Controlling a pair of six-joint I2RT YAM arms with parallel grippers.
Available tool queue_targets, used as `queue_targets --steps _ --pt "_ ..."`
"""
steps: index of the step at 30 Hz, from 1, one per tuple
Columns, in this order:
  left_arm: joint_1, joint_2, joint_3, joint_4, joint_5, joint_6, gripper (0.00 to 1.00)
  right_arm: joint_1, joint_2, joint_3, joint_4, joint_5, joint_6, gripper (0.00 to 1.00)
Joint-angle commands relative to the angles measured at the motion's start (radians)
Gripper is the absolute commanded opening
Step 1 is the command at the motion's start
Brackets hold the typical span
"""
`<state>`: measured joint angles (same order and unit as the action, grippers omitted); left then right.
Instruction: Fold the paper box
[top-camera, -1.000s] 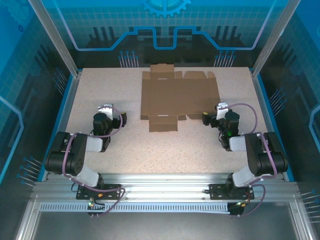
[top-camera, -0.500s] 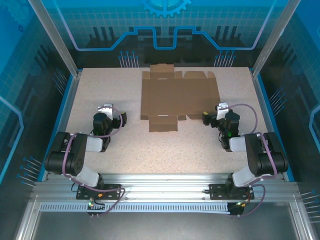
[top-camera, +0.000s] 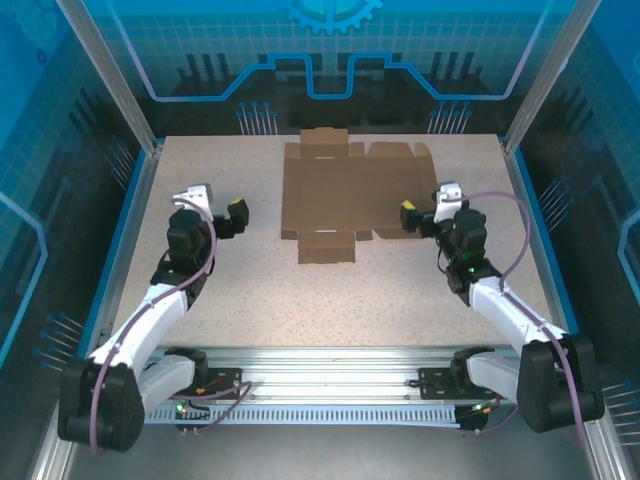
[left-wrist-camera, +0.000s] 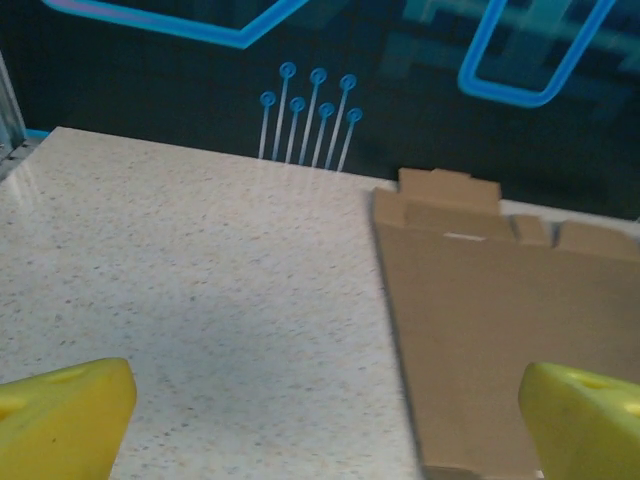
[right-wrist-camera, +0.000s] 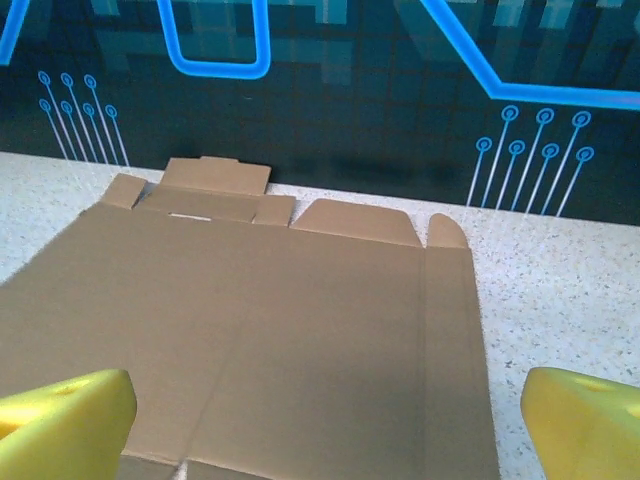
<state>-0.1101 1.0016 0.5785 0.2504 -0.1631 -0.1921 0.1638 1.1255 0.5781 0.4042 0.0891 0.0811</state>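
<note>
"While both arms reach out over the speckled table (top-camera: 250, 290), where is the paper box (top-camera: 355, 195)?" asks the desk.

"Seen from above, it lies flat and unfolded at the far middle of the table, flaps spread out, one tab pointing toward the arms. The left gripper (top-camera: 215, 203) hangs well apart from its left edge, jaws spread wide. The right gripper (top-camera: 430, 203) sits at the near right corner of the sheet, jaws just as wide, one yellow finger over the cardboard. Whether it touches, I cannot tell."

"And from the left wrist?"

"Two yellow fingers (left-wrist-camera: 60, 415) stand at the bottom corners, so the left gripper (left-wrist-camera: 320, 430) is fully spread. Bare table (left-wrist-camera: 200, 280) lies ahead of the left finger, and the paper box (left-wrist-camera: 500, 340) stretches away on the right, its left edge running toward the dark back wall (left-wrist-camera: 150, 70) with its blue lines. The right finger sits over the cardboard's near part."

"The right wrist?"

"Again yellow fingers (right-wrist-camera: 65, 420) at both bottom corners, the right gripper (right-wrist-camera: 320, 420) spread wide. The paper box (right-wrist-camera: 280, 330) lies flat straight ahead, creases running away from the lens, small tabs along its far edge. The left finger hangs over the sheet, the right one over the table (right-wrist-camera: 560, 290) just beside the cardboard's right edge."
</note>
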Motion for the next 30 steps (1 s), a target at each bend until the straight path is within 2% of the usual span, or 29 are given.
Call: queue_targets --steps 1,5,8,12,15,17,22,25,30 --pt "-0.015 -0.039 0.093 -0.277 0.046 -0.178 0.99 0.011 0.031 0.146 -0.299 -0.015 0.134 1.0" --pt "-0.031 0.042 0.232 -0.402 0.109 -0.314 0.99 0.0 0.18 0.346 -0.48 -0.082 0.251 1.0" --pt "-0.07 0.155 0.356 -0.48 0.139 -0.396 0.99 0.004 0.299 0.467 -0.544 -0.145 0.293 1.0" --pt "-0.151 0.303 0.477 -0.485 0.151 -0.498 0.99 -0.013 0.396 0.57 -0.569 -0.147 0.329 1.0" --pt "-0.216 0.391 0.573 -0.503 0.125 -0.515 0.99 -0.042 0.471 0.652 -0.613 -0.192 0.337 1.0" --pt "-0.255 0.439 0.597 -0.473 0.095 -0.522 0.99 -0.06 0.512 0.681 -0.62 -0.207 0.329 1.0" --pt "-0.308 0.582 0.638 -0.391 0.146 -0.639 0.99 -0.127 0.615 0.732 -0.606 -0.283 0.327 1.0" --pt "-0.347 0.678 0.73 -0.481 0.145 -0.703 0.99 -0.156 0.692 0.808 -0.649 -0.346 0.326 1.0" --pt "-0.408 0.832 0.844 -0.498 0.125 -0.751 1.0 -0.174 0.802 0.909 -0.729 -0.376 0.327 1.0"
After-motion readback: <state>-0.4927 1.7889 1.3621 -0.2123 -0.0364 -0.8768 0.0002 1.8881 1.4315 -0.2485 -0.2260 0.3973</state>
